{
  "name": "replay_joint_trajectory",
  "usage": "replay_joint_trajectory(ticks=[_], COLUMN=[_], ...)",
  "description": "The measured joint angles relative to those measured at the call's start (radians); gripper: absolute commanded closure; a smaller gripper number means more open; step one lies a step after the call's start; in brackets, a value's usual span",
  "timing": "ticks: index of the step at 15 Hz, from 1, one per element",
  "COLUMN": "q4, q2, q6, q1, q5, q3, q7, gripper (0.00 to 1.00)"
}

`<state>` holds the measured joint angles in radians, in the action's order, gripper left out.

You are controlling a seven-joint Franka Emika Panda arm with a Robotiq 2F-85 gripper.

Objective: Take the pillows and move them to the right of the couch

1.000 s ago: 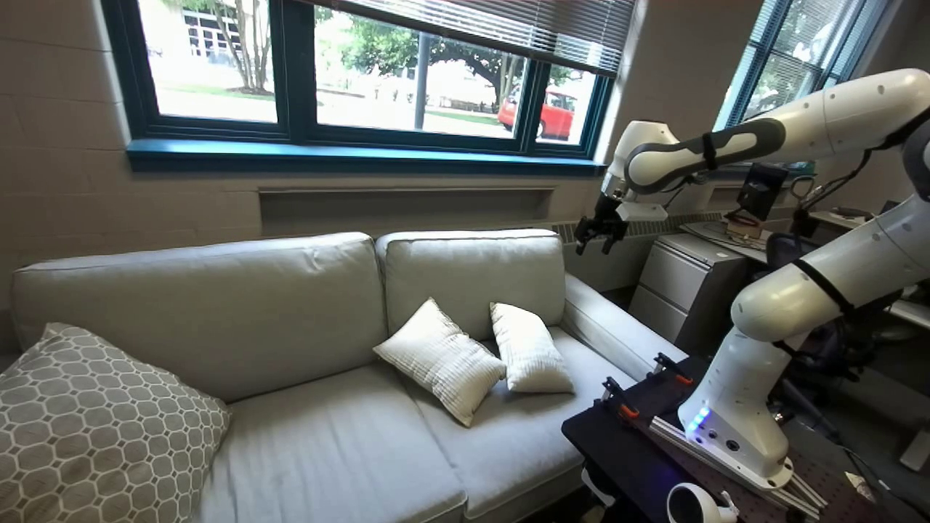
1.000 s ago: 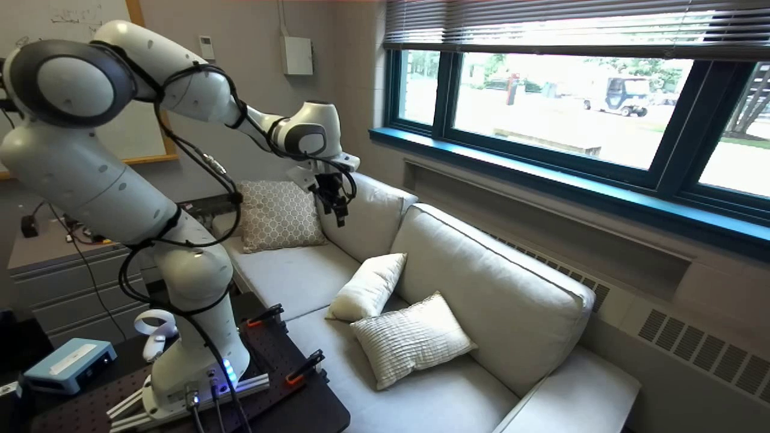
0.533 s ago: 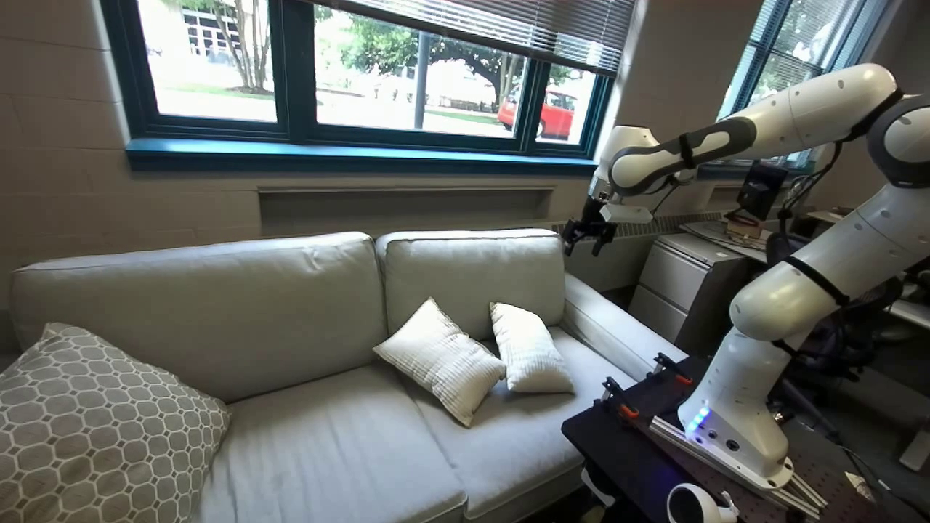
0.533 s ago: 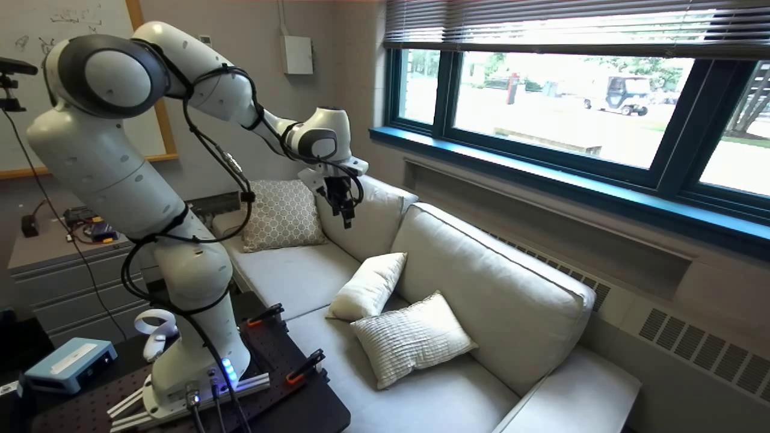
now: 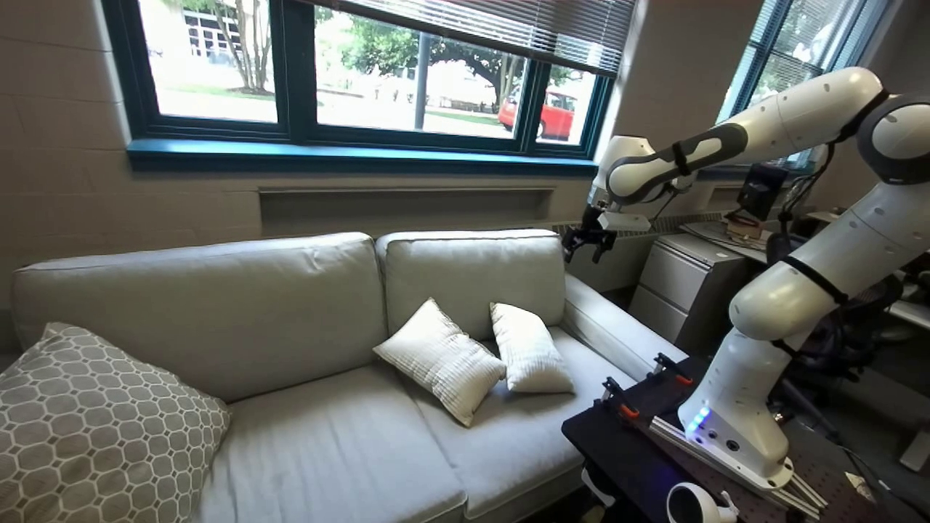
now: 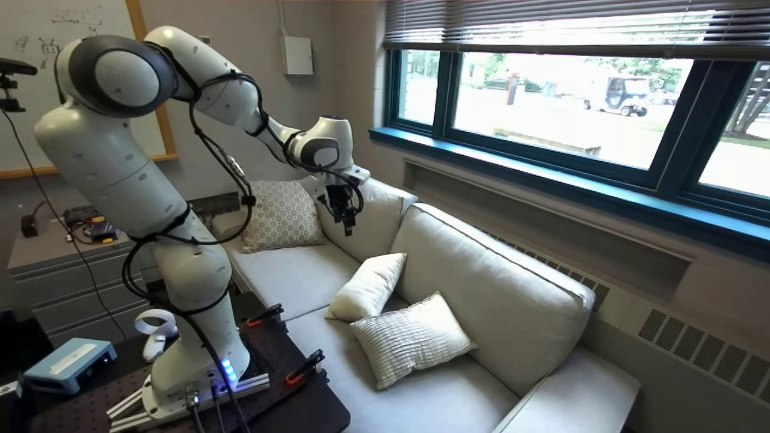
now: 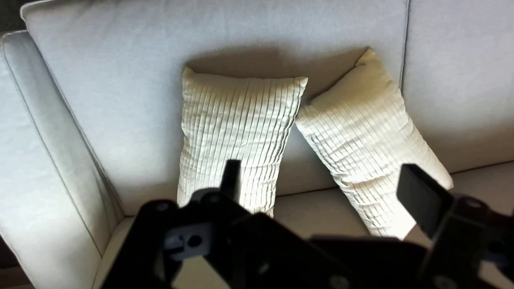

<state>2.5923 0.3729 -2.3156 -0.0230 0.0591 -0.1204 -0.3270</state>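
Note:
Two small white pleated pillows rest on the pale couch, close beside each other near one padded arm. In an exterior view, the left pillow lies askew and the right pillow sits nearer that arm. Both appear in the wrist view, as an upright-looking pillow and a slanted pillow. My gripper hangs well above the couch, pointing down, with its jaws wide apart and nothing between them. From the wrist, the gripper has one finger over each pillow's image, touching neither.
A larger grey patterned pillow leans at the couch's far end. The black robot table with clamps stands against the couch front. A window sill runs behind the backrest, and a filing cabinet stands beyond the arm.
The gripper has moved a little sideways over the couch and slightly lower, the arm swinging with it. Both pillows lie as before, and the jaws have stayed apart.

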Motion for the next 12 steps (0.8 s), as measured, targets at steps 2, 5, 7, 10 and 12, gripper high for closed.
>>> replay_joint_trajectory(ticks=[2, 5, 7, 10, 12], q4=[0.0, -0.029, -0.079, -0.183, -0.266], q2=[-0.058, -0.183, -0.291, -0.453, -0.553], q6=[-0.067, -0.181, -0.242, -0.286, -0.289], q1=[0.002, 0.002, 0.003, 0.002, -0.004], q5=[-0.002, -0.008, -0.009, -0.009, -0.009], q3=[-0.003, -0.01, -0.007, 0.014, 0.036], q7=[-0.024, -0.072, -0.101, -0.132, -0.139], gripper=[0.0, 0.0, 0.0, 0.0, 0.0])
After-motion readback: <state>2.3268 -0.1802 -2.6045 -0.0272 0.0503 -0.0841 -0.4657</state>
